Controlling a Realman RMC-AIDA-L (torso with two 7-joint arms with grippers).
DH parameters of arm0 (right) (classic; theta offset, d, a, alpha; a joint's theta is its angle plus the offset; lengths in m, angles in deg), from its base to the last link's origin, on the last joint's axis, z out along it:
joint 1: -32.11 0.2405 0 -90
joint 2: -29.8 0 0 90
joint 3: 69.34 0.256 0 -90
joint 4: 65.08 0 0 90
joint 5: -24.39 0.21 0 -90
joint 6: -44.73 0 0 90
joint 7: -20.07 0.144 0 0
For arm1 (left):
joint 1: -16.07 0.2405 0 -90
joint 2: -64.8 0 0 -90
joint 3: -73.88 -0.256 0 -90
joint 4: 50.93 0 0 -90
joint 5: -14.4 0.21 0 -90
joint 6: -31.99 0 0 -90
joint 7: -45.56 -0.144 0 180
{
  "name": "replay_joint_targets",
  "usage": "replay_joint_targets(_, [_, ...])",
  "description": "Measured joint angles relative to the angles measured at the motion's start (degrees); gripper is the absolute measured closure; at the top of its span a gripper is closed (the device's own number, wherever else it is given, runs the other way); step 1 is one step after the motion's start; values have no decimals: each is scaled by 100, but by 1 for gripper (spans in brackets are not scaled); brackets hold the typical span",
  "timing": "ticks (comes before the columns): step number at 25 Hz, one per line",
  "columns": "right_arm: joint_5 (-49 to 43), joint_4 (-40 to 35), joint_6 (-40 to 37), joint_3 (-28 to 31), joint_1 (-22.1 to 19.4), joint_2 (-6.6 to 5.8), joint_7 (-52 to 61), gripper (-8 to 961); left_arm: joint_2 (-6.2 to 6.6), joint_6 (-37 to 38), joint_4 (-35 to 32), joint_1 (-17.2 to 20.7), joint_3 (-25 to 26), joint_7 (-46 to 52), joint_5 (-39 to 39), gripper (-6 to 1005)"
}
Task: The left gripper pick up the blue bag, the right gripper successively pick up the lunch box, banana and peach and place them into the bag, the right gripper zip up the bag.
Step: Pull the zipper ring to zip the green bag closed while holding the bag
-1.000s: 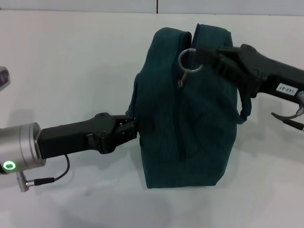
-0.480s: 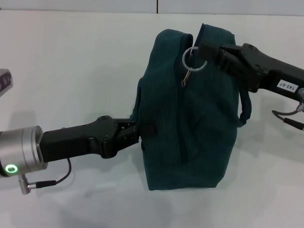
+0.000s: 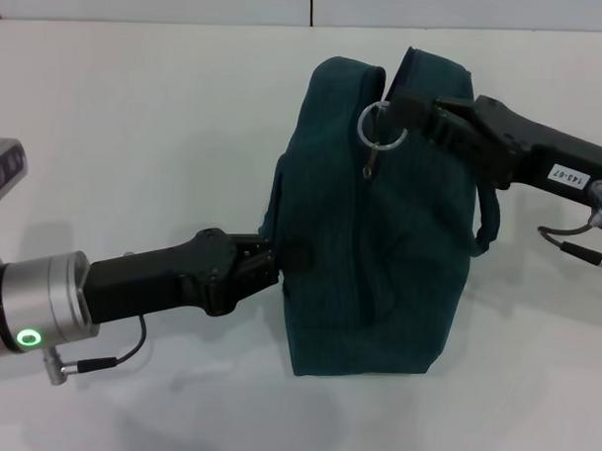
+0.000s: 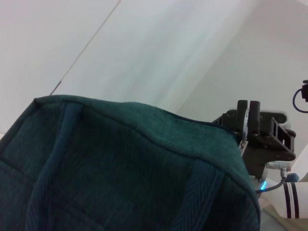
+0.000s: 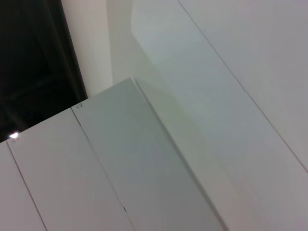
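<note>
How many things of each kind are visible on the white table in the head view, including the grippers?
Dark teal fabric bag: 1
Silver metal zipper ring: 1
Black two-fingered grippers: 2, the left gripper shut on the bag's side, the right gripper shut on the ring
Total: 4
No lunch box, banana or peach is visible.

The bag (image 3: 380, 218) is dark blue-green cloth and stands upright on the white table (image 3: 136, 131), well away from the far edge. It looks full and puffy. A zipper line runs down its front side. A silver ring (image 3: 381, 126) hangs near the top of the bag, with a small metal pull under it. A cloth strap (image 3: 489, 217) loops out on its right side. The lunch box, banana and peach cannot be seen.
</note>
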State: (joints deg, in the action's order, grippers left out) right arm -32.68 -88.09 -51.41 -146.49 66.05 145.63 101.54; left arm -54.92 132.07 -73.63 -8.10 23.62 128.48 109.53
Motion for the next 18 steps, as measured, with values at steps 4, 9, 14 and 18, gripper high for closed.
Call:
replay_joint_targets(4, [-9,-1,-45,-9,27,9,47,948,-6,-17,69,-49,0,-114,11,943])
replay_joint_targets(9, [3,-25,-85,22,32,-6,84,948,-3,-88,151,-80,0,-213,24,944])
replay_joint_targets(14, [53,-51,-66,37,34,-19,110,947,0,-137,159,-75,-6,-223,29,945])
replay_joint_targets(18, [98,-48,-7,50,37,-37,114,948,4,-139,160,-79,-56,-226,31,944])
